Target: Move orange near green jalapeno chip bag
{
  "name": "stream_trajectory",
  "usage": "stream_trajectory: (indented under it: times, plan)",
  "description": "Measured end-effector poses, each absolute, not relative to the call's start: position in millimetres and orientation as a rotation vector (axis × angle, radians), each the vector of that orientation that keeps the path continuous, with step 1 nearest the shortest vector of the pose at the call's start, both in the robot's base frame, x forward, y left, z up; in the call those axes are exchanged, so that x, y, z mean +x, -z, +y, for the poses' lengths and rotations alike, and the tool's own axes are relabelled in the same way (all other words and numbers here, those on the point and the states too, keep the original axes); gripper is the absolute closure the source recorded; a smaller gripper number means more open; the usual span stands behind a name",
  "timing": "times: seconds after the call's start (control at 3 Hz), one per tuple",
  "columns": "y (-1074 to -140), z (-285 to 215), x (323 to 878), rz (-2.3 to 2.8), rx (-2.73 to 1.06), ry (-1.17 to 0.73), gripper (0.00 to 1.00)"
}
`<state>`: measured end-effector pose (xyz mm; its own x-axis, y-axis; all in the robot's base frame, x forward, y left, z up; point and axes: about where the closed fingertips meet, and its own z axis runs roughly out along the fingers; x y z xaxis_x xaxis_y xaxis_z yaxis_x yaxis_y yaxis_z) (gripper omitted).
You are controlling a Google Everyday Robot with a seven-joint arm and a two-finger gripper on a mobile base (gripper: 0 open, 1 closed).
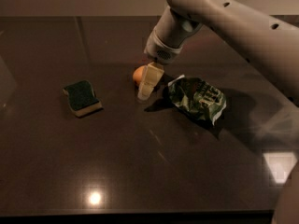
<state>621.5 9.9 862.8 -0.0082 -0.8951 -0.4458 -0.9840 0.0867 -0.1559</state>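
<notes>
The gripper (146,87) is lowered at the tabletop (140,167), partly covering the orange (137,73); whether it grasps the orange cannot be told. The orange lies near the green chip bag (196,97), on its left. A sponge (82,97) sits well apart, farther left.

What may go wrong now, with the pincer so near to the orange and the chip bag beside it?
1. The pincer is down at the orange, partly hiding it; the fruit is round and might roll away across the smooth table if nudged.
2. The green jalapeno chip bag lies close by; the pincer might shove it while moving.
</notes>
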Motion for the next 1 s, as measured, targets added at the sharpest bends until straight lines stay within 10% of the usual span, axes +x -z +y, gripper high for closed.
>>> stream_trajectory:
  times: [1.0]
  plan:
    - [-865.7, 7.2, 629.6, 1.920, -1.854, -0.310, 0.65]
